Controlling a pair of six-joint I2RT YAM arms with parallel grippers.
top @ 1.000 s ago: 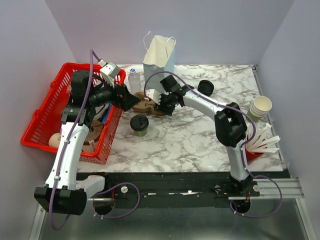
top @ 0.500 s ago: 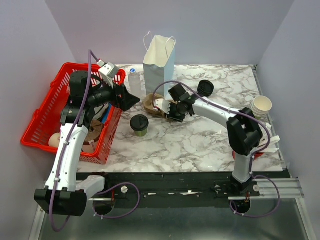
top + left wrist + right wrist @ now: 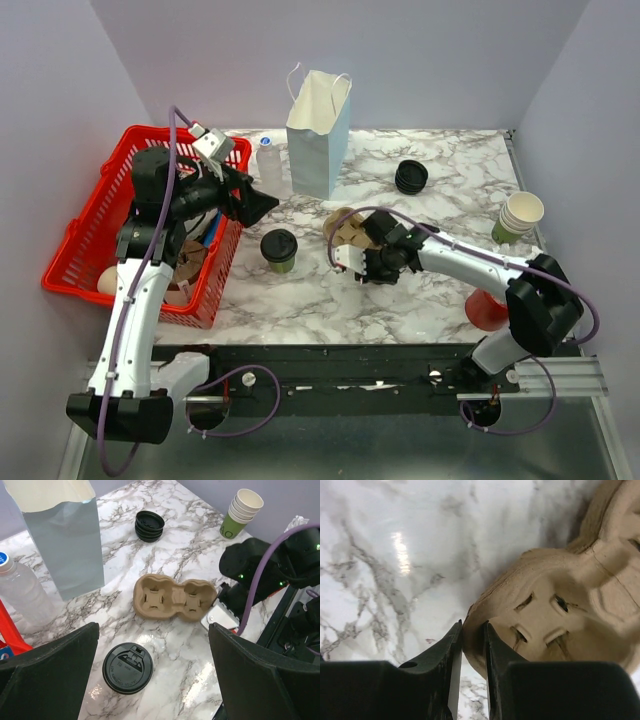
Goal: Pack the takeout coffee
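White-and-grey marble-patterned tabletop [image 3: 300, 290], set with takeout supplies.
Near centre, brown moulded-pulp two-cup carrier [image 3: 343, 225]; at nine o'clock, upright olive-green paper cup with round black sip lid [image 3: 279, 250]; at ten, clear plastic water bottle with blue cap [image 3: 270, 165]; at eleven, open pale blue paper bag with white handles [image 3: 318, 150]; at one, stack of black plastic lids [image 3: 411, 176]; at three, stack of green paper cups with white rims [image 3: 518, 217]; at four, red cup [image 3: 485, 308], partly hidden.

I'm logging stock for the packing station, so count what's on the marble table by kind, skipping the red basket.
Paper bag: 1
Water bottle: 1
Cardboard cup carrier: 1
Lidded coffee cup: 1
Stack of black lids: 1
Stack of green cups: 1
Red cup: 1
Total: 7
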